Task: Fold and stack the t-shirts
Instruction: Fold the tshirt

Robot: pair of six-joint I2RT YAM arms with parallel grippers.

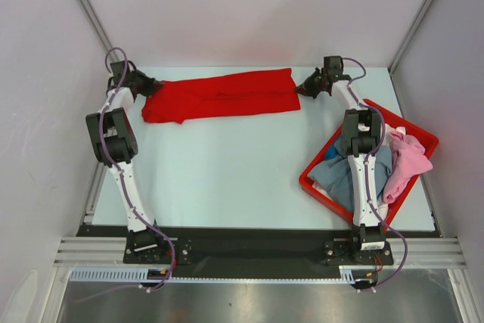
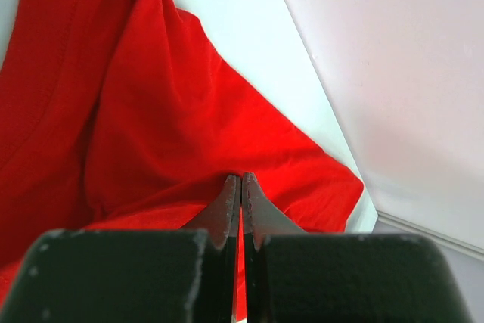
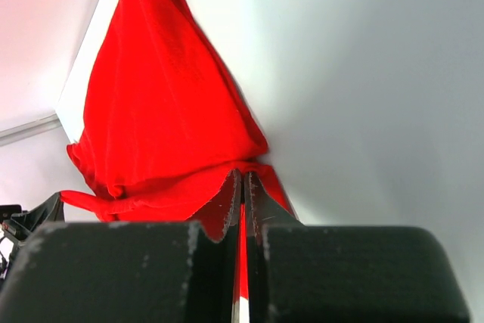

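Your right arm [image 1: 364, 164] is crossing the bin [image 1: 414, 128] and hiding part of the grey-blue shirt [image 1: 336, 175] beside the pink shirt [image 1: 408, 160]. The other cloth in there is too covered to make out. Both tips of the red shirt [image 1: 223, 94] are disappearing under your fingers. It is lying as a long band near the far edge of the counter [image 1: 227, 179], running left to right, with its right end sitting slightly farther back. Your left fingers [image 1: 151, 87] are clenching its left end and your right fingers [image 1: 304, 90] its right end, each pair pinching red cloth.
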